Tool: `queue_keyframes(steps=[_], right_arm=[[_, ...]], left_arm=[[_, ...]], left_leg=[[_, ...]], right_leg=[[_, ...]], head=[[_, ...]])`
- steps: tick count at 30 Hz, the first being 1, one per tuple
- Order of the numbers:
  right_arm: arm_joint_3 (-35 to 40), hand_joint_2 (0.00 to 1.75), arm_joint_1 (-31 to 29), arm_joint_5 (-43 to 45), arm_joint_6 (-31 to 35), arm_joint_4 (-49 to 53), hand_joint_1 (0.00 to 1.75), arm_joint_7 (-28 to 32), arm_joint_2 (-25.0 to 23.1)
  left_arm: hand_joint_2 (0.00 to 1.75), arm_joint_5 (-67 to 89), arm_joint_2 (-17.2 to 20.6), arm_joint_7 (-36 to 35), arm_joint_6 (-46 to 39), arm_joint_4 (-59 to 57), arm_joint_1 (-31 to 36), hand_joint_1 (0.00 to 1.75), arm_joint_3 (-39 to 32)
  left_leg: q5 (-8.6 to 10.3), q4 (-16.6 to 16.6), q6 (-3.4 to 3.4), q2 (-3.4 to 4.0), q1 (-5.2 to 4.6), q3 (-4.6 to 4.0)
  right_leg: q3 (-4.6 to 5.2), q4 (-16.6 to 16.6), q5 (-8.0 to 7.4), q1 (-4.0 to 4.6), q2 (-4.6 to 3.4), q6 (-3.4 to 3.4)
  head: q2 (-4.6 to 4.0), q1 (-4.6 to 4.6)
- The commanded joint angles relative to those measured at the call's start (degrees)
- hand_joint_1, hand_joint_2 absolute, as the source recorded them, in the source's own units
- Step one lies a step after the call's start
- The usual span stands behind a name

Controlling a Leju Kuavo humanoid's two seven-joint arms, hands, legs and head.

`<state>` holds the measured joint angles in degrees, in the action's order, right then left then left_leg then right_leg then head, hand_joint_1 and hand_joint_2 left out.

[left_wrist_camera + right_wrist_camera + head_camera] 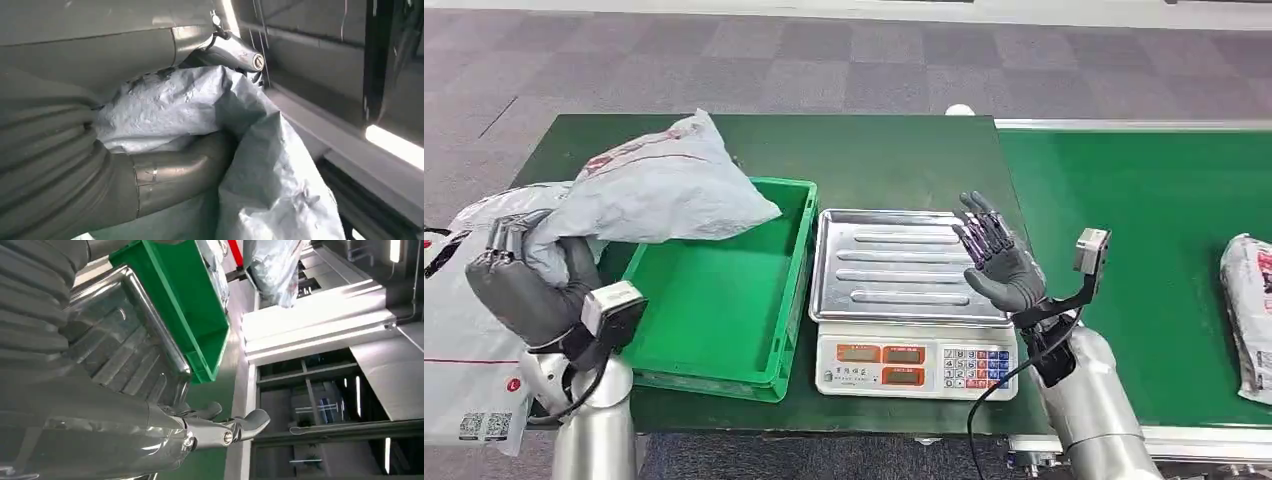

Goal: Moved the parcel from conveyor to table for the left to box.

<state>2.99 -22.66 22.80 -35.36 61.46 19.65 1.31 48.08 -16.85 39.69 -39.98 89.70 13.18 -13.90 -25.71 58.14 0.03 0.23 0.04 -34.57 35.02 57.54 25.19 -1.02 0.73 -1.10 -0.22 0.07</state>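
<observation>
My left hand grips one end of a grey plastic parcel, which hangs tilted over the left side of the green box. In the left wrist view the thumb presses into the crumpled parcel. My right hand is raised above the right edge of the scale's steel tray, fingers spread and holding nothing. The right wrist view has that hand's fingertips next to the tray and the green box.
A scale with a keypad stands between the box and the green conveyor. Another grey parcel lies at the conveyor's right edge. A white bag hangs off the table's left side.
</observation>
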Motion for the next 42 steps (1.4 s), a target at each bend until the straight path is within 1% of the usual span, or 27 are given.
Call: queue_keyframes(steps=[1, 5, 6, 7, 8, 9, 10, 11, 12, 13, 14, 15, 17, 19, 20, 21, 22, 24, 26, 28, 29, 30, 33, 34, 35, 39, 42], right_arm=[[2.1, 1.75, -2.6, 0.1, 0.7, -3.1, 0.00, -0.5, -0.5], [2.2, 1.75, -2.9, 0.1, 0.9, -3.2, 0.00, -0.5, -0.6], [2.3, 1.75, -2.9, 0.1, 1.0, -3.2, 0.00, -0.8, -0.7], [2.3, 1.75, -2.9, 0.1, 1.0, -3.2, 0.00, -0.8, -0.7], [2.1, 1.75, -2.4, 0.2, 0.9, -2.8, 0.00, -0.5, -0.6], [2.2, 1.75, -2.3, 0.2, 0.8, -2.8, 0.00, -0.5, -0.4], [2.2, 1.75, -2.3, 0.2, 0.8, -2.8, 0.00, -0.5, -0.4], [0.3, 1.75, -2.2, -1.3, -0.7, -3.0, 0.00, -1.1, -1.0], [0.4, 1.75, -2.2, -1.2, -0.9, -2.8, 0.00, -1.0, -0.7], [0.9, 1.75, -3.0, -1.1, -1.0, -3.7, 0.00, -0.5, -0.2], [1.1, 1.75, -3.2, -1.0, -1.0, -4.0, 0.00, -0.4, -0.1], [1.1, 1.75, -3.8, -0.9, -0.9, -4.5, 0.00, -0.3, 0.1], [1.1, 1.75, -3.7, -0.8, -0.7, -4.4, 0.00, 0.0, 0.4], [1.0, 1.75, -3.3, -0.7, -0.7, -3.9, 0.00, 0.1, 0.6], [0.9, 1.75, -3.0, -0.8, -0.6, -3.8, 0.00, 0.2, 0.6], [0.9, 1.75, -2.9, -0.8, -0.6, -3.7, 0.00, 0.3, 0.5], [0.9, 1.75, -2.5, -1.0, -0.8, -3.7, 0.00, 0.6, 0.6], [0.9, 1.75, -1.9, -1.0, -1.4, -3.8, 0.00, 1.2, 0.8], [0.9, 1.75, -1.7, -1.3, -1.6, -3.6, 0.00, 1.5, 0.7], [1.1, 1.75, -2.0, -1.5, -1.9, -3.6, 0.00, 1.7, 0.7], [1.1, 1.75, -2.6, -1.7, -1.8, -3.7, 0.00, 1.7, 0.6], [1.1, 1.75, -2.9, -1.7, -1.7, -3.8, 0.00, 1.6, 0.6], [1.1, 1.75, -3.5, -1.6, -1.6, -4.2, 0.00, 1.2, 0.5], [1.1, 1.75, -3.7, -1.5, -1.5, -4.4, 0.00, 1.1, 0.5], [0.9, 1.75, -3.7, -1.5, -1.3, -4.2, 0.00, 1.1, 0.4], [0.9, 1.75, -3.4, -1.0, -0.9, -3.3, 0.00, 0.3, 0.3], [0.9, 1.75, -3.4, -1.0, -0.9, -3.3, 0.00, 0.3, 0.3]], left_arm=[[1.75, -1.4, -3.1, 0.3, 0.0, 4.1, 1.3, 1.75, -6.5], [1.75, -0.4, -3.1, 0.3, 0.0, 4.0, 1.5, 1.75, -6.5], [1.75, 1.7, -3.1, -2.0, 0.0, 4.7, 1.4, 1.75, -5.2], [1.75, 1.7, -3.1, -2.0, 0.0, 4.7, 1.4, 1.75, -5.2], [1.75, 2.4, -3.1, 0.3, 0.0, 1.2, 1.7, 1.75, -6.4], [1.75, 15.5, -3.1, -9.9, 0.0, -2.5, 0.6, 1.75, -0.7], [1.75, 15.5, -3.1, -9.9, 0.0, -2.5, 0.6, 1.75, -0.7], [1.75, 22.7, -3.1, -16.0, 0.0, -10.3, 0.7, 1.75, 3.1], [1.75, 27.1, -3.1, -18.3, 0.0, -17.6, 2.3, 1.75, 4.1], [1.75, 31.0, -1.6, -24.3, 0.0, -27.0, 4.4, 1.75, 9.6], [1.75, 32.3, -1.1, -26.1, 0.0, -28.6, 4.9, 1.75, 10.8], [1.75, 34.4, -0.5, -28.8, 0.0, -31.4, 5.9, 1.75, 13.7], [1.75, 32.1, -0.2, -30.4, 0.0, -37.7, 8.2, 1.75, 16.8], [1.75, 31.1, 0.9, -33.8, 1.5, -39.5, 9.0, 1.75, 20.8], [0.00, 30.6, 1.4, -36.8, 3.7, -39.7, 9.2, 1.75, 22.2], [0.00, 31.5, 1.7, -38.4, 3.7, -39.6, 9.2, 1.38, 23.0], [0.00, 35.0, 2.5, -42.6, 4.9, -39.7, 9.1, 1.31, 25.1], [0.00, 35.4, 3.2, -43.7, 4.7, -39.9, 8.8, 1.33, 25.9], [0.00, 35.0, 3.6, -44.3, 4.7, -40.1, 8.8, 1.48, 26.7], [0.00, 34.9, 4.1, -45.1, 4.8, -39.9, 8.7, 1.45, 27.0], [0.00, 34.9, 4.3, -45.7, 4.4, -39.4, 8.8, 0.94, 27.3], [0.00, 34.9, 4.3, -45.7, 4.6, -39.3, 9.1, 0.63, 27.3], [0.00, 34.6, 4.3, -45.7, 4.8, -38.9, 9.3, 0.63, 27.4], [0.00, 34.2, 4.3, -45.3, 3.8, -38.5, 9.3, 0.00, 27.5], [0.00, 33.9, 4.3, -44.5, 0.0, -37.5, 9.2, 0.00, 27.5], [0.00, 31.4, 4.0, -40.6, 0.0, -30.7, 7.5, 0.00, 26.0], [0.00, 31.4, 4.0, -40.6, 0.0, -30.7, 7.5, 0.00, 26.0]], left_leg=[[-0.06, 0.0, -0.01, 0.15, 0.05, 0.10], [-0.03, 0.0, -0.02, 0.06, 0.01, 0.07], [-0.06, 0.0, -0.03, 0.10, 0.03, 0.16], [-0.04, 0.0, -0.02, 0.05, 0.02, 0.06], [-0.06, 0.0, -0.03, 0.07, 0.04, 0.14], [-0.04, 0.0, -0.02, 0.01, 0.03, 0.12], [-0.03, -0.1, -0.03, 0.01, 0.01, 0.19], [0.00, -0.1, -0.01, -0.11, 0.00, 0.17], [-0.01, -0.1, -0.01, -0.12, 0.01, 0.24], [0.02, -0.1, 0.00, -0.15, -0.02, 0.14], [0.15, -0.2, 0.01, -0.50, -0.06, 0.34], [0.11, -0.2, 0.02, -0.42, -0.07, 0.29], [0.14, -0.1, 0.03, -0.54, -0.10, 0.18], [0.12, 0.0, 0.03, -0.39, -0.06, 0.09], [0.11, -0.1, 0.04, -0.39, -0.05, 0.15], [0.09, 0.0, 0.05, -0.32, -0.06, 0.09], [0.07, 0.0, 0.03, -0.30, -0.03, 0.14], [0.05, 0.0, 0.01, -0.17, -0.02, 0.17], [0.04, 0.0, 0.01, -0.20, -0.07, 0.18], [0.03, 0.0, 0.01, -0.15, -0.06, 0.19], [0.02, -0.1, -0.02, -0.13, 0.00, 0.27], [0.02, 0.0, -0.01, -0.10, -0.04, 0.14], [0.03, 0.0, 0.00, -0.04, -0.04, 0.13], [0.02, 0.0, 0.01, -0.04, -0.03, 0.05], [0.04, 0.0, 0.00, -0.04, -0.03, 0.11], [0.02, 0.1, 0.00, 0.02, -0.01, 0.05], [0.01, 0.0, 0.00, 0.02, -0.01, 0.08]], right_leg=[[-0.09, -0.1, -0.02, 0.05, -0.21, 0.05], [-0.06, 0.0, -0.01, 0.01, -0.10, 0.03], [-0.14, -0.1, -0.01, 0.04, -0.17, 0.06], [-0.06, 0.0, -0.01, 0.03, -0.11, 0.04], [-0.13, -0.1, 0.00, 0.05, -0.14, 0.06], [-0.12, -0.1, 0.00, 0.04, -0.07, 0.04], [-0.18, -0.1, 0.00, 0.02, -0.07, 0.05], [-0.20, -0.1, 0.00, 0.02, 0.05, 0.03], [-0.28, -0.2, 0.00, 0.03, 0.04, 0.05], [-0.15, -0.1, 0.00, 0.00, 0.10, 0.02], [-0.44, -0.3, 0.00, -0.05, 0.42, 0.02], [-0.32, -0.2, 0.01, -0.06, 0.36, 0.01], [-0.30, -0.1, 0.00, -0.09, 0.50, 0.00], [-0.18, -0.2, -0.07, -0.04, 0.36, -0.03], [-0.27, -0.2, -0.09, -0.03, 0.33, -0.01], [-0.16, -0.1, -0.08, -0.05, 0.27, -0.03], [-0.23, -0.2, -0.09, -0.01, 0.23, -0.02], [-0.22, -0.2, -0.10, -0.01, 0.09, 0.00], [-0.22, -0.2, -0.08, -0.05, 0.11, 0.00], [-0.21, -0.2, -0.08, -0.04, 0.07, 0.01], [-0.30, -0.2, -0.09, 0.01, 0.03, 0.04], [-0.15, -0.1, -0.08, -0.02, 0.01, 0.01], [-0.11, -0.1, -0.09, -0.02, -0.04, 0.01], [-0.06, -0.1, -0.10, -0.01, -0.03, -0.01], [-0.12, -0.1, -0.11, -0.01, -0.05, 0.01], [-0.05, -0.1, -0.10, 0.00, -0.10, 0.00], [-0.08, -0.1, -0.12, 0.00, -0.10, 0.01]], head=[[0.00, 0.00], [0.00, 0.00], [0.00, 0.00], [0.00, 0.00], [0.00, 0.00], [0.00, 0.00], [0.00, 0.00], [0.00, 0.00], [0.00, 0.00], [0.00, 0.00], [0.00, 0.00], [0.00, 0.00], [0.00, 0.00], [0.00, 0.00], [0.00, 0.00], [0.00, 0.00], [0.00, 0.00], [0.00, 0.00], [0.00, 0.00], [0.00, 0.00], [0.00, 0.00], [0.00, 0.00], [0.00, 0.00], [0.00, 0.00], [0.00, 0.00], [0.00, 0.00], [0.00, 0.00]])
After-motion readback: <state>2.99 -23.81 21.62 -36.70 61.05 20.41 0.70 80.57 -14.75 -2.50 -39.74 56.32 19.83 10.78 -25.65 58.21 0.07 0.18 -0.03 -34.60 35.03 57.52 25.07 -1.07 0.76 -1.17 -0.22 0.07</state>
